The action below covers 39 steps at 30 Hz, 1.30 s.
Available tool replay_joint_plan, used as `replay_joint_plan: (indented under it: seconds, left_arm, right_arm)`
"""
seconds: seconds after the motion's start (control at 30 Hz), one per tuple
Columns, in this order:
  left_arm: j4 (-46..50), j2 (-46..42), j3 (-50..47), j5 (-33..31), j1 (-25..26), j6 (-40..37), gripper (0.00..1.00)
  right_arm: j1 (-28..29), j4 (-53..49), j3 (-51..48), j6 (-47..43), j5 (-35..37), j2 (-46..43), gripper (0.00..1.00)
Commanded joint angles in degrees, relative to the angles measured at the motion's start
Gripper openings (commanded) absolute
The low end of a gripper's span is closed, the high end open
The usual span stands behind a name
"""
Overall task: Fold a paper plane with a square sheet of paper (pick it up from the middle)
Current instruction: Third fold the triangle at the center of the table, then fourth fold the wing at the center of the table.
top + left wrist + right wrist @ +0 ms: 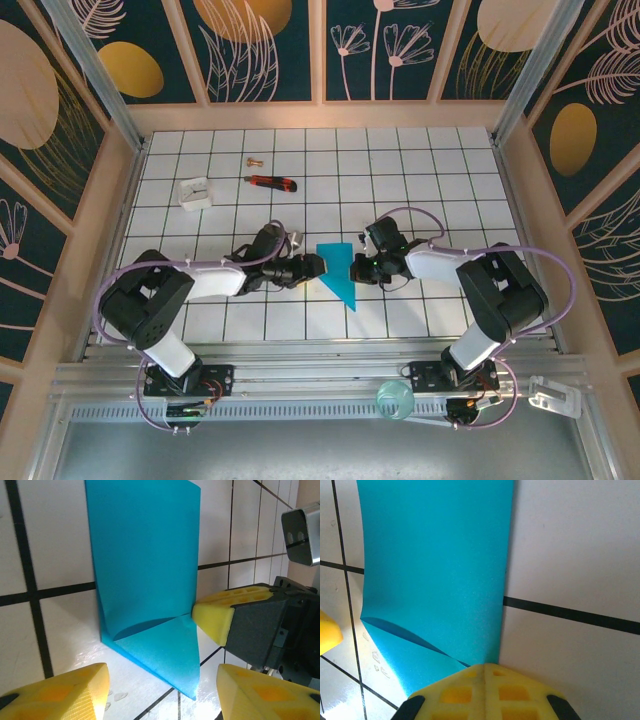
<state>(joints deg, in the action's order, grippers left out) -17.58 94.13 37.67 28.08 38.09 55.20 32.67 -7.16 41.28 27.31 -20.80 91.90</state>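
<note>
Right between the two grippers, the teal paper sheet point(338, 270) lay on the white tiled table point(440, 170). It was folded into a smaller shape with one sharp point at the near end. In the left wrist view, one part of the paper point(145, 565) curved up off the tiles, and a small triangle flap lay flat below it.

The left gripper point(312, 268) sat just beside the paper's left edge. Its yellow fingers point(65, 695) were partly open, and they held nothing.

The right gripper point(357, 268) was at the paper's right edge. Its yellow fingers point(485, 690) were pressed together, and their tip touched the edge of the paper point(435, 565) where the flap began. I cannot tell if any paper was pinched between them.

Farther off, beyond the left fingers, a red-and-black utility knife point(271, 182), a small white block point(195, 193) and a tiny brass-colored thing point(252, 160) lay on the tiles, well apart from the paper.
</note>
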Motion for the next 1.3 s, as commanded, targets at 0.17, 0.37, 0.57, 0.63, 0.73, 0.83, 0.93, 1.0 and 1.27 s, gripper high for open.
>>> replay_joint_plan:
  seconds: [0.17,0.37,0.57,0.63,0.73,0.83,0.93,1.0,1.27]
  left_arm:
    - [5.6,2.4,3.8,-1.1,0.5,-0.6,0.59]
    - [7.7,3.7,5.5,-1.6,0.5,0.5,0.56]
    - [5.2,6.1,5.8,0.5,0.6,1.7,0.54]
    - [4.4,6.4,5.9,1.2,0.6,2.1,0.53]
    - [3.9,6.4,6.2,1.4,0.6,2.1,0.53]
    - [3.6,6.3,6.5,1.6,0.7,2.1,0.51]
    - [3.2,6.2,6.7,1.5,0.7,2.2,0.49]
    - [3.0,6.0,6.7,1.5,0.7,2.2,0.47]
    - [0.5,6.4,5.8,2.4,0.6,1.0,0.41]
  right_arm:
    - [-0.4,0.6,-2.1,-0.6,2.3,0.6,0.00]
    - [-0.4,0.6,-2.3,-0.6,2.4,0.6,0.00]
    - [-0.5,0.6,-2.6,-0.7,2.4,0.5,0.00]
    - [-0.4,0.8,-2.7,-0.5,2.4,0.5,0.00]
    - [-0.4,0.8,-2.9,-0.5,2.3,0.5,0.00]
    - [-0.4,0.9,-3.0,-0.4,2.3,0.5,0.00]
    - [-0.5,0.8,-3.0,-0.5,2.3,0.5,0.00]
    - [-0.4,0.8,-2.9,-0.5,2.3,0.6,0.00]
    - [-0.5,0.7,-2.8,-0.8,2.5,0.9,0.00]
